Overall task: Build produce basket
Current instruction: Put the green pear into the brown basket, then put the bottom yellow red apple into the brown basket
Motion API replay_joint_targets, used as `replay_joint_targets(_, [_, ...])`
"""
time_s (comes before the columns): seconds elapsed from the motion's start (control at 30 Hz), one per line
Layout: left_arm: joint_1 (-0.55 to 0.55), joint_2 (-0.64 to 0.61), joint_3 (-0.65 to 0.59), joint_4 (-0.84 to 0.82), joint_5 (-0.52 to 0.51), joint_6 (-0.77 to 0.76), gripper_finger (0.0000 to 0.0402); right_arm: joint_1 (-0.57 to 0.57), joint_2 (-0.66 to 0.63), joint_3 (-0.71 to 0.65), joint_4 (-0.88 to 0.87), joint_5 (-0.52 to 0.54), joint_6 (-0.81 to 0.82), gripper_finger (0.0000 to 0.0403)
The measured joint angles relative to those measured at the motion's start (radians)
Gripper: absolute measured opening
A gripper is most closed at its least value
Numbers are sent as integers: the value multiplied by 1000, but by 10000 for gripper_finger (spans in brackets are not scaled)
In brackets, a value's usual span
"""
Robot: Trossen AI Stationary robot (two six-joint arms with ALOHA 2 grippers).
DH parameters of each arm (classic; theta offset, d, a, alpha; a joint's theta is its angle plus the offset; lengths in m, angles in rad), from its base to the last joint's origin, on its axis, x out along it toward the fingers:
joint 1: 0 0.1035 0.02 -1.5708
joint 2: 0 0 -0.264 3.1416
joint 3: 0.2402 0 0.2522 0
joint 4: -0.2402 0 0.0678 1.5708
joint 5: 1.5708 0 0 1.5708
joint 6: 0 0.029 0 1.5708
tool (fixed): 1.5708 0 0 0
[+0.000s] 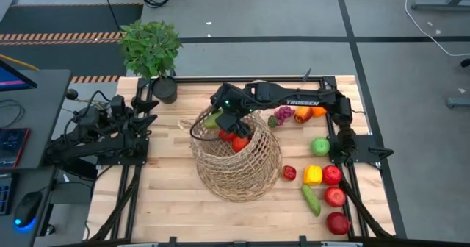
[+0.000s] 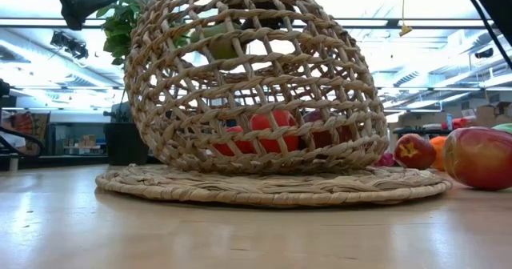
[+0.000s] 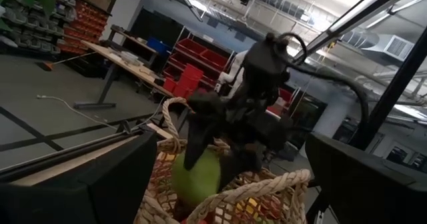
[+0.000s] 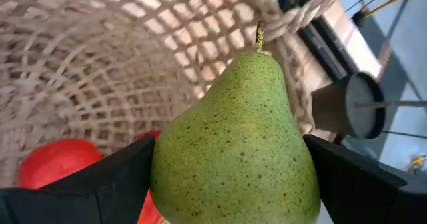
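The tan wicker basket (image 1: 236,166) rests on its flat woven base (image 2: 272,185), its mouth tipped toward the far left. Red produce (image 4: 57,163) lies inside it. My right gripper (image 1: 220,119) reaches in from the table's right, over the basket's mouth, shut on a green pear (image 4: 240,131). The pear also shows in the left wrist view (image 3: 195,176). My left gripper (image 3: 227,207) waits open at the table's left edge, holding nothing. My right gripper pinches the pear's wide lower body (image 4: 167,164) between its two fingers, one on each side. The fingers slant down from the table's right. The pear is lifted clear at the basket's rim, with its stem (image 4: 259,34) pointing away from the wrist.
On the table right of the basket lie purple grapes (image 1: 283,115), oranges (image 1: 302,115), a green apple (image 1: 319,145), a yellow pepper (image 1: 313,174), red apples (image 1: 335,196) and a cucumber (image 1: 311,200). A potted plant (image 1: 152,52) stands at the far left corner.
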Motion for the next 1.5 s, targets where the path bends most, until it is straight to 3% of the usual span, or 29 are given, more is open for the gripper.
replay_joint_targets(0.47, [0,0,0,0,0,0,390,-9,-2,-243,1,-68,12,369])
replay_joint_targets(0.63, [0,0,0,0,0,0,390,-10,-1,-284,-18,-69,147,370])
replay_joint_targets(0.77, [0,0,0,0,0,0,390,-10,-2,-285,-12,-103,264,388])
replay_joint_targets(1.07, [0,0,0,0,0,0,390,1,-20,-280,-32,-123,345,398])
replay_joint_targets(1.33, [0,0,0,0,0,0,390,-16,-89,-153,-21,-118,363,399])
replay_joint_targets(1.5, [0,0,0,0,0,0,390,-55,-149,-83,-21,-35,362,399])
